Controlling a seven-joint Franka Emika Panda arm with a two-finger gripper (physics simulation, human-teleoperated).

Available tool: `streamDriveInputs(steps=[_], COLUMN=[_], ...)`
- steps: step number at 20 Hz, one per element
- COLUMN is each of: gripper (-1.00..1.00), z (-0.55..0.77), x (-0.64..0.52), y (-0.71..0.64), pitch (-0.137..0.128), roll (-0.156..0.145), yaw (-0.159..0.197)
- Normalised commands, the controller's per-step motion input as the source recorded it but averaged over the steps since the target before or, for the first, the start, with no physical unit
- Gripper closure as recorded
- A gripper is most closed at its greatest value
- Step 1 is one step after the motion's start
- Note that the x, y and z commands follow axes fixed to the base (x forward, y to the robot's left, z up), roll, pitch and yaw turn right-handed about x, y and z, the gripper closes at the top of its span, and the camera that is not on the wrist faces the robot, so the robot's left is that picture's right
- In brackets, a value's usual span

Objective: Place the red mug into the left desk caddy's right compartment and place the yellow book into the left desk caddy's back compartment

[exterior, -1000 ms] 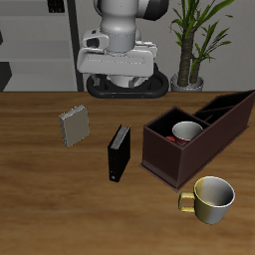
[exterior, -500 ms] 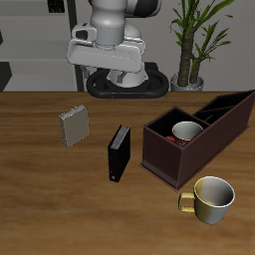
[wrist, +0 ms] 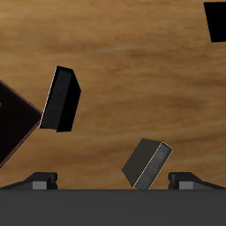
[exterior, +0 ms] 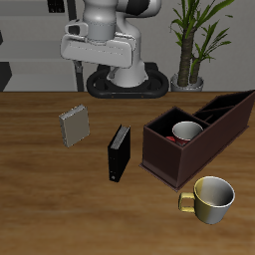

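Red mug [exterior: 185,131]: upright inside desk caddy [exterior: 169,157], large square compartment. Yellow book [exterior: 73,127]: standing mid-table, apart from black book [exterior: 119,152]. My gripper [exterior: 98,45]: high above, empty; jaw width indeterminate.

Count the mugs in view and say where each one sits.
2. The red-and-white speckled mug stands inside the dark brown desk caddy, in its large square compartment. The plain yellowish-cream mug stands on the wooden table, nearer the front edge, beside the caddy.
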Motion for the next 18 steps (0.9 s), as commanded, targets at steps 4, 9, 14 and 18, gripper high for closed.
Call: streamDriveInputs(steps=[4, 9, 14, 18], gripper=[-1.0, -1.0, -1.0, -1.0], z=[-0.01, 0.01, 0.01, -0.03], x=[-0.24, -0.1, -0.03, -0.06], y=[-0.33, -0.29, -0.24, -0.14], pitch=[-0.032, -0.014, -0.004, -0.024], roll=[-0.023, -0.009, -0.002, -0.031], yaw=[-0.03, -0.021, -0.026, -0.051])
